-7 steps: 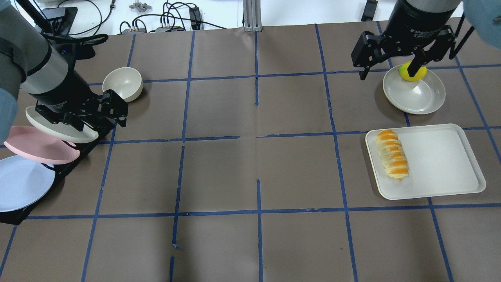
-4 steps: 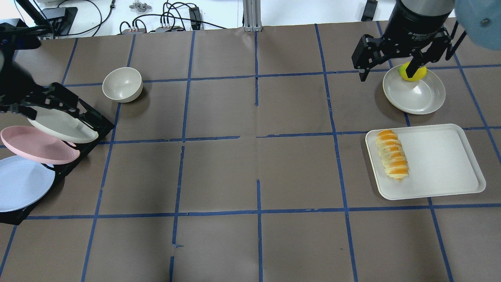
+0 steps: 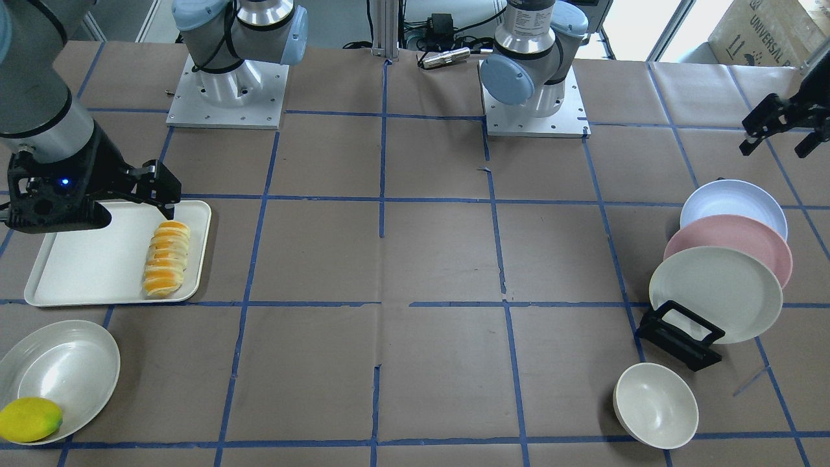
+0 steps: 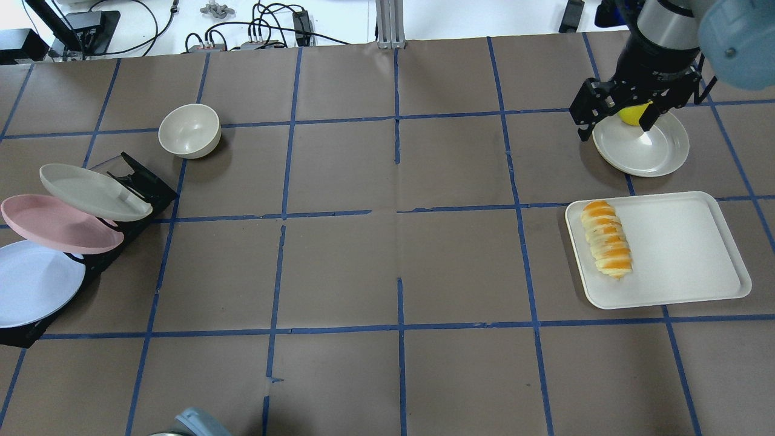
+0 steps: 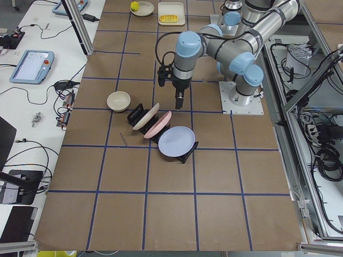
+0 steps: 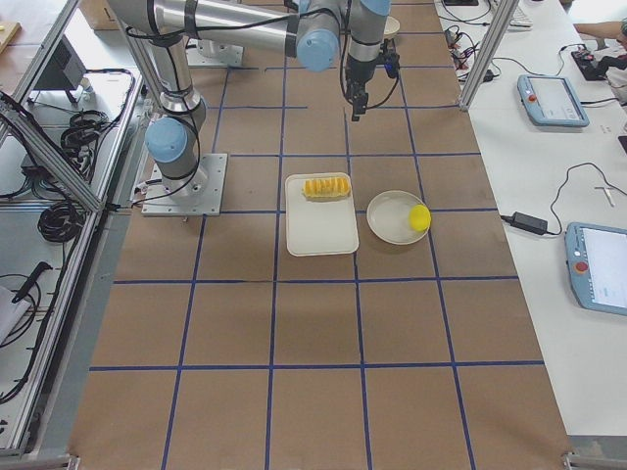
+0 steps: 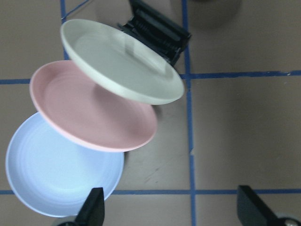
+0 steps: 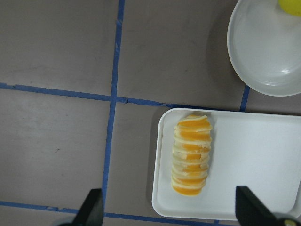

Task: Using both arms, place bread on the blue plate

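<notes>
Two grey-silver arms (image 5: 214, 45): approach step; nothing was grasped yet.
White rectangular tray (image 8: 263, 155): smooth, rimmed, lay beneath the right gripper (image 8: 171, 209), fingers spread wide.
Round pale-blue plate (image 7: 51, 165): matte, racked, sat just ahead of the left gripper (image 7: 174, 209), fingers also apart.
Ridged orange-yellow bread loaf (image 8: 192, 155): lay on tray; next, descend and close across it.

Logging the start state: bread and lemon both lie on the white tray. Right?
No. The bread lies on the white tray, but the lemon sits in the round dish beside it, as the exterior front-facing view shows.
</notes>
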Controlling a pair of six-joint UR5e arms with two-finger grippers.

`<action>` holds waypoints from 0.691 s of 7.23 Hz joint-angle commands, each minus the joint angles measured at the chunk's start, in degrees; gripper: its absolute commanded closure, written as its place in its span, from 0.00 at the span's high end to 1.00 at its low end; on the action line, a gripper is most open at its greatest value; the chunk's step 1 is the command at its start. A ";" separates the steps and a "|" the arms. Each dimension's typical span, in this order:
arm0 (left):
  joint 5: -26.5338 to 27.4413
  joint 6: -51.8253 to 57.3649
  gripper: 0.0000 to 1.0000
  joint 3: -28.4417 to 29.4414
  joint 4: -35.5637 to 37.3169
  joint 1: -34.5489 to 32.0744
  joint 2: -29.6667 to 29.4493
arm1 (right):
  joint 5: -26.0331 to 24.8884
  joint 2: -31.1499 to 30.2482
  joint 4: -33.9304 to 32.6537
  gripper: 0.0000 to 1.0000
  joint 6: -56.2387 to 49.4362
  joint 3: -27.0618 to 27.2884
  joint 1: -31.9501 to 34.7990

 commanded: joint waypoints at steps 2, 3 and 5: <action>-4.05 13.16 1.00 5.73 1.82 12.04 -14.94 | -0.04 -0.93 -10.16 0.98 -9.63 12.31 -3.80; -5.27 13.43 1.00 7.50 1.82 11.61 -18.90 | -0.39 -0.67 -13.93 0.98 -11.39 15.21 -4.06; -9.92 13.78 1.00 7.86 2.17 10.12 -25.85 | 0.04 -0.32 -18.34 0.98 -12.63 20.05 -7.04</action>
